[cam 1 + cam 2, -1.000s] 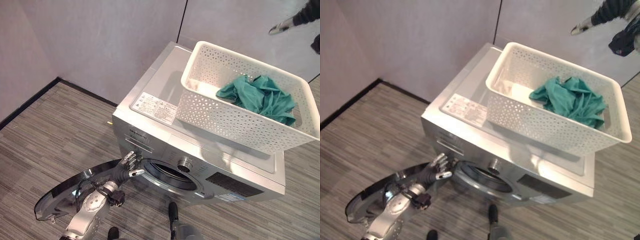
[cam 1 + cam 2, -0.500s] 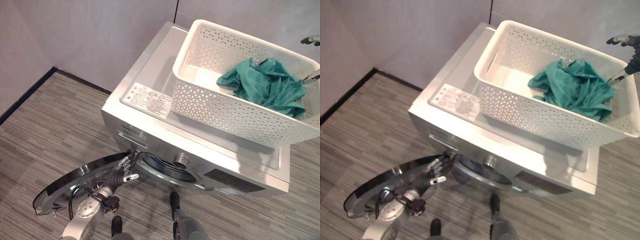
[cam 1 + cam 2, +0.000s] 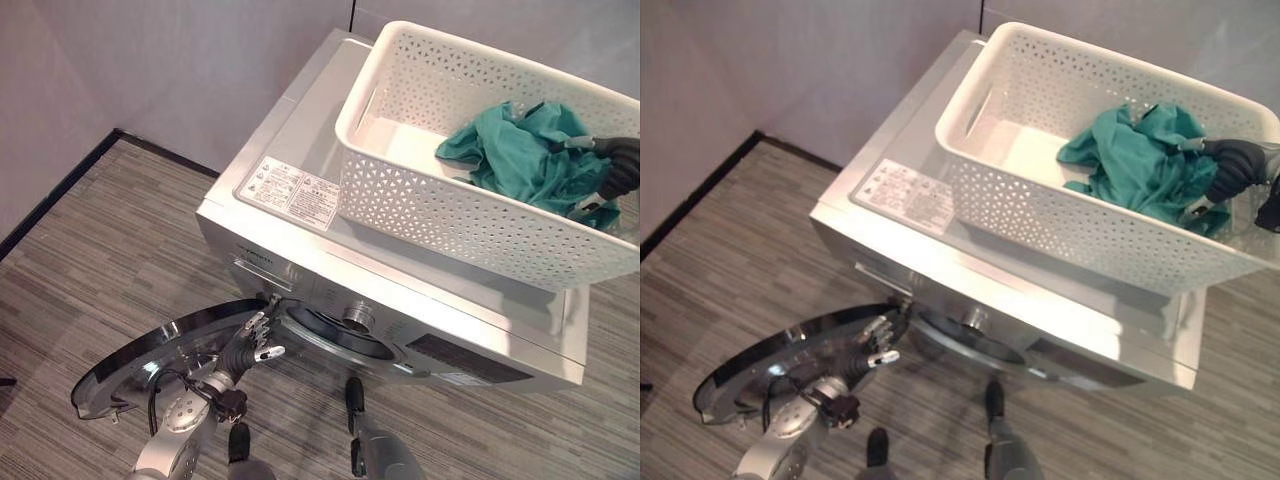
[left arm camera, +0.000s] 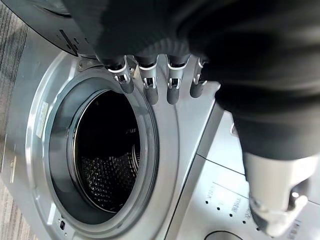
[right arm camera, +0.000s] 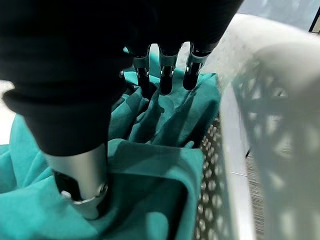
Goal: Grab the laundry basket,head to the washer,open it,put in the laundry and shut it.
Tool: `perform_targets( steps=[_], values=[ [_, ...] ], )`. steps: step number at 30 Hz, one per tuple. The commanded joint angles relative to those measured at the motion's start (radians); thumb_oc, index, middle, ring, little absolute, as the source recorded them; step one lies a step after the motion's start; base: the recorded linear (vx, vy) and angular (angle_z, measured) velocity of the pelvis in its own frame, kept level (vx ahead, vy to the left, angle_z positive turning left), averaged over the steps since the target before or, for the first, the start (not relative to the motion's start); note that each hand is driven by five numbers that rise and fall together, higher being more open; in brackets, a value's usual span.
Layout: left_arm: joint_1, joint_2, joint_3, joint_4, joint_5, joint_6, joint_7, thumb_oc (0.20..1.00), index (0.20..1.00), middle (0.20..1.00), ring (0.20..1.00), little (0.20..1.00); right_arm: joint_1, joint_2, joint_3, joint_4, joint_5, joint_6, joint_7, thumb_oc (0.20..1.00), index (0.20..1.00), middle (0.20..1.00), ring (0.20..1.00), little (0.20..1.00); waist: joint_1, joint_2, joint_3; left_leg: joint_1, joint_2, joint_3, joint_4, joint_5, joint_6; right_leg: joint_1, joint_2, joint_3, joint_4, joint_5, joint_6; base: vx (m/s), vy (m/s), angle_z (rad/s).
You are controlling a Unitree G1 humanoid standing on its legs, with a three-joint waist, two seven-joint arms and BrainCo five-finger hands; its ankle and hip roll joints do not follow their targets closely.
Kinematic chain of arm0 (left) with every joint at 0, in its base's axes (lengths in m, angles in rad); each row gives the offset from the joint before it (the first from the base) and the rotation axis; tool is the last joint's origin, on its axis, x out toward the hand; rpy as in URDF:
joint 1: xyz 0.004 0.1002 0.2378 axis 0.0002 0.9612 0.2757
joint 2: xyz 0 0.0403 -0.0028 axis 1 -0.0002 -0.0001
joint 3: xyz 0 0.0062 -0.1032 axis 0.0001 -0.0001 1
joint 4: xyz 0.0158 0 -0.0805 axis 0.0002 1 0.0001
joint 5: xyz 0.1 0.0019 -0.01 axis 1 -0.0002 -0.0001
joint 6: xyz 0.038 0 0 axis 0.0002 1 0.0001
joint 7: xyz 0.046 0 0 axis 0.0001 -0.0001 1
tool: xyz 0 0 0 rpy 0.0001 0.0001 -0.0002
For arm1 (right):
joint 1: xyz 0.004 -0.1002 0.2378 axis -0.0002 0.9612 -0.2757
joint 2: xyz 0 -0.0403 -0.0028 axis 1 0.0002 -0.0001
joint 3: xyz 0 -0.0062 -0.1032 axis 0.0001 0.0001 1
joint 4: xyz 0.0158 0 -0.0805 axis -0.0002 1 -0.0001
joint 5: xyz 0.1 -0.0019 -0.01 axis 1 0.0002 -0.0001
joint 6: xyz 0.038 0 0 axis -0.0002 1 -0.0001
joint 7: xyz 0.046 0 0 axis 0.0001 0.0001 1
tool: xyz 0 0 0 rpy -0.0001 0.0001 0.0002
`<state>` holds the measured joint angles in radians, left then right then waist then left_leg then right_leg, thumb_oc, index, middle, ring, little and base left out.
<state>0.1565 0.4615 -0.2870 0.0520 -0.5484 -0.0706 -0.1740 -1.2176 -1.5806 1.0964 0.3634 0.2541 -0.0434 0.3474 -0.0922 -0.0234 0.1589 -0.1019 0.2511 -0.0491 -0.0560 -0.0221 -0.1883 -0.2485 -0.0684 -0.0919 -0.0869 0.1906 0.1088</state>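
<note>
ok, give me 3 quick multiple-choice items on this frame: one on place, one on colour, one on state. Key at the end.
1. Where does the basket stand?
A. on the floor
B. on top of the washer
C. inside the drum

2. What colour is the cloth in the basket?
A. teal green
B. red
C. white

3. How is the washer door?
A. shut
B. taken off and lying on top of the washer
C. swung open

Key: 1 B, the basket sits on the washer's flat top. 2 A, the cloth under the right hand is teal green. 3 C, the door hangs open by the left hand and the drum shows dark and bare.
</note>
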Motion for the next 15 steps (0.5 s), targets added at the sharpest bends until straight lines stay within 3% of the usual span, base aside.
perform_targets(
  steps=[1,15],
  values=[
    [-0.027,0.046,0.004,-0.094,-0.013,-0.03,-0.019,1.0,1.0,1.0,1.0,1.0,-0.092,0.013,-0.053,0.019,-0.034,-0.002,-0.024,1.0,1.0,1.0,1.0,1.0,0.022,-0.058,0.043,0.044,0.029,0.04,0.052,0.055,0.028,0.017,-0.042,-0.005,0.038,-0.159,0.035,0.01,-0.019,0.04],
    [-0.032,0.043,-0.007,-0.1,-0.025,-0.025,0.0,1.0,1.0,1.0,1.0,1.0,-0.134,0.1,-0.116,0.136,-0.111,0.016,-0.101,1.0,1.0,1.0,1.0,1.0,0.046,-0.054,0.06,0.004,0.043,0.021,0.053,0.076,0.023,-0.004,-0.029,-0.015,0.048,-0.17,0.026,0.0,-0.012,0.03]
  ],
)
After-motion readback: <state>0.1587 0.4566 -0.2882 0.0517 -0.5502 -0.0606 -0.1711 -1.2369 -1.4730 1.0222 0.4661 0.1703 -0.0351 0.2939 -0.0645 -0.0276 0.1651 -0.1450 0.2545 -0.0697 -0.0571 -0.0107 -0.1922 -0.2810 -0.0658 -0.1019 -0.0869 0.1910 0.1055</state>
